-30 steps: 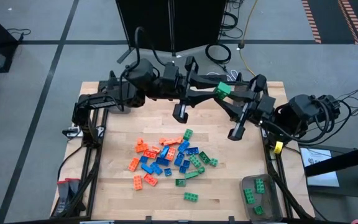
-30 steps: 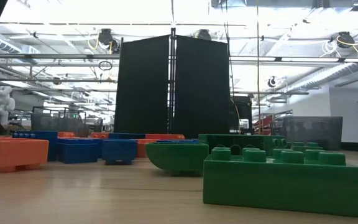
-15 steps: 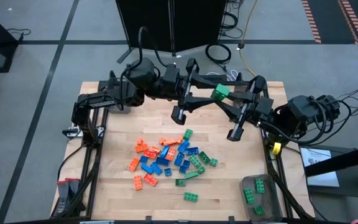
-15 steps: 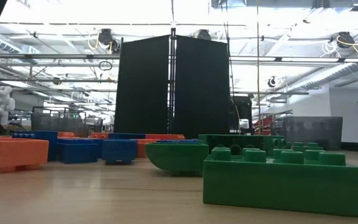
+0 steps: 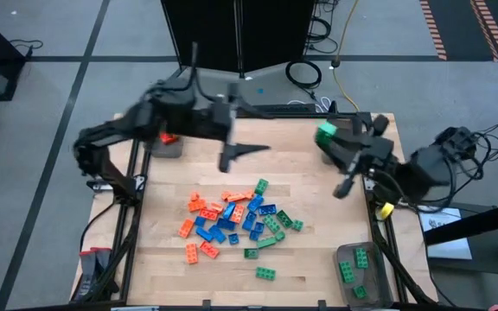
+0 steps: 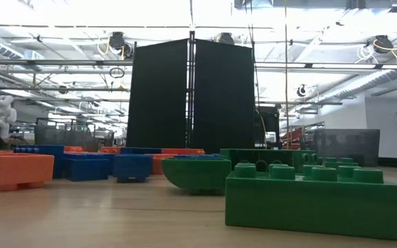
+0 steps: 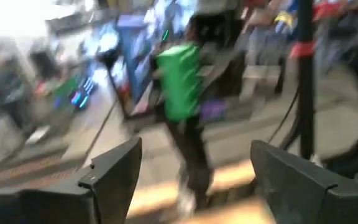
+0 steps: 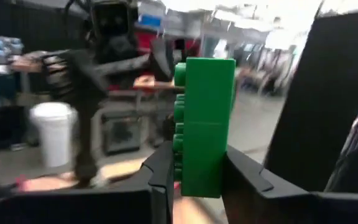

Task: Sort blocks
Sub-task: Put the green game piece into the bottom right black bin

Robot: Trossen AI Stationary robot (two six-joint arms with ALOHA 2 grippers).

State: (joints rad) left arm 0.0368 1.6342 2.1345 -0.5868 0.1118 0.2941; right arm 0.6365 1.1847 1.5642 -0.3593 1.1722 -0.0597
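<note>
My right gripper (image 5: 329,140) is high over the table's far right, shut on a green block (image 5: 325,134), which fills the middle of the right wrist view (image 8: 204,124). My left gripper (image 5: 253,149) stands open and bare above the far middle of the table, well left of that block; its fingers (image 7: 114,171) frame the green block (image 7: 179,81) farther off. A pile of orange, blue and green blocks (image 5: 236,220) lies on the wooden table, seen close up in the low view (image 6: 316,200). My right gripper pinches the green block between its two fingers (image 8: 241,174), at the block's near end (image 8: 201,180). One finger lies on the studded side, the other on the opposite side. The fingers point about level toward the table's left. The block sticks out beyond the fingertips, lifted clear.
A translucent bin (image 5: 379,276) with green blocks stands at the near right corner. Another bin (image 5: 167,142) with something orange in it sits at the far left. A dark panel (image 6: 191,93) stands behind the table's far edge.
Both grippers met at the green block over the far middle. My left gripper has let go of it and drawn back fast toward the table's left edge. My right gripper has carried the block a little toward the right edge.
</note>
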